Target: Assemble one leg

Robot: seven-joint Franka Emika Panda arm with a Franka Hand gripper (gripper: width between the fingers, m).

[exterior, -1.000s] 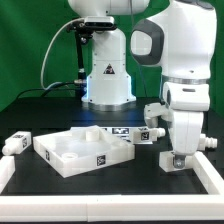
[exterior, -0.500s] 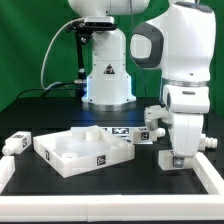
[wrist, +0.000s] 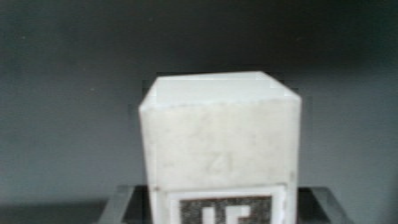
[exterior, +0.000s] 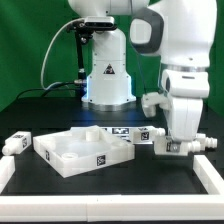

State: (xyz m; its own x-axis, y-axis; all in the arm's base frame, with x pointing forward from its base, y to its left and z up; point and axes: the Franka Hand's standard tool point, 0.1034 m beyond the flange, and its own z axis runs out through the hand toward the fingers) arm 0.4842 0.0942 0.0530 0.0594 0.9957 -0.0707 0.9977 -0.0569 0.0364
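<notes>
My gripper (exterior: 172, 150) is shut on a leg (exterior: 168, 146), a short white blocky peg, and holds it a little above the table at the exterior view's right. In the wrist view the leg (wrist: 217, 130) fills the middle. Its black-and-white tag sits between my two dark fingers (wrist: 128, 205), and my gripper (wrist: 217, 212) closes on its tagged middle. The large white tray-like part (exterior: 60, 155) lies on the table to the exterior view's left of my gripper.
Another leg (exterior: 15, 143) lies at the far left of the exterior view. A further leg (exterior: 146, 133) lies next to the marker board (exterior: 116, 130) behind the tray-like part. The robot base (exterior: 108, 75) stands at the back. A white table border (exterior: 110, 196) runs along the front.
My gripper has risen from the table with the leg in it and shifted slightly to the exterior view's left. The other parts have not moved.
</notes>
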